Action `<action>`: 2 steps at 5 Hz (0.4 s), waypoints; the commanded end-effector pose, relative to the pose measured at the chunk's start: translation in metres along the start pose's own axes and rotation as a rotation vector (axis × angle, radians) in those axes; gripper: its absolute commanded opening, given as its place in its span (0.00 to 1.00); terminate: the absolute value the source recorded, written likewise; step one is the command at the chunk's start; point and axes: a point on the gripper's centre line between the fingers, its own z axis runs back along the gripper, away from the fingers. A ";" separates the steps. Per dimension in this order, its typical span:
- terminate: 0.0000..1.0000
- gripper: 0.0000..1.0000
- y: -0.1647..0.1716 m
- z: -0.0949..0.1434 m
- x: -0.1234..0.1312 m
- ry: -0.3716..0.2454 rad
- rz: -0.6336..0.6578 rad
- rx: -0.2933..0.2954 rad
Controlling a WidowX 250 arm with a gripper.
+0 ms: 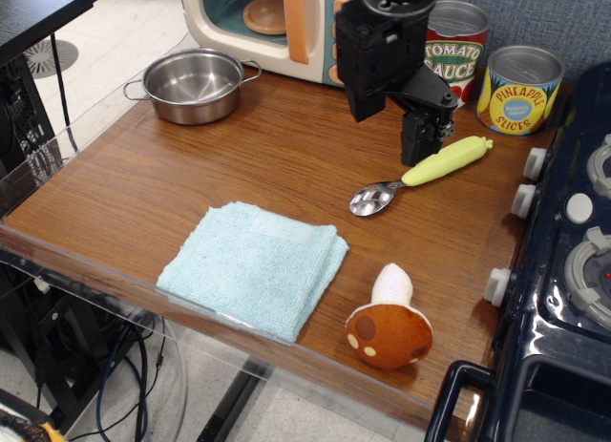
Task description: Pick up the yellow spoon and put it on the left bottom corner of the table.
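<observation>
The yellow spoon point(425, 173) lies on the brown wood-grain table point(143, 184) at the right, near the stove. Its silver bowl points toward the front left and its corn-cob handle toward the back right. My gripper point(425, 141) hangs just above the left part of the handle, fingers pointing down. It looks open and holds nothing. The black arm rises behind it and hides part of the toy microwave and the tomato sauce can.
A light blue cloth point(256, 265) lies at the front middle. A toy mushroom point(389, 326) lies front right. A steel pot point(194, 83) stands back left. A toy microwave point(277, 22) and two cans point(520, 89) line the back. A dark blue toy stove point(563, 270) fills the right side.
</observation>
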 end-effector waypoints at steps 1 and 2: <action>0.00 1.00 -0.022 -0.016 -0.035 0.047 0.053 0.009; 0.00 1.00 -0.024 -0.032 -0.042 0.013 0.072 0.011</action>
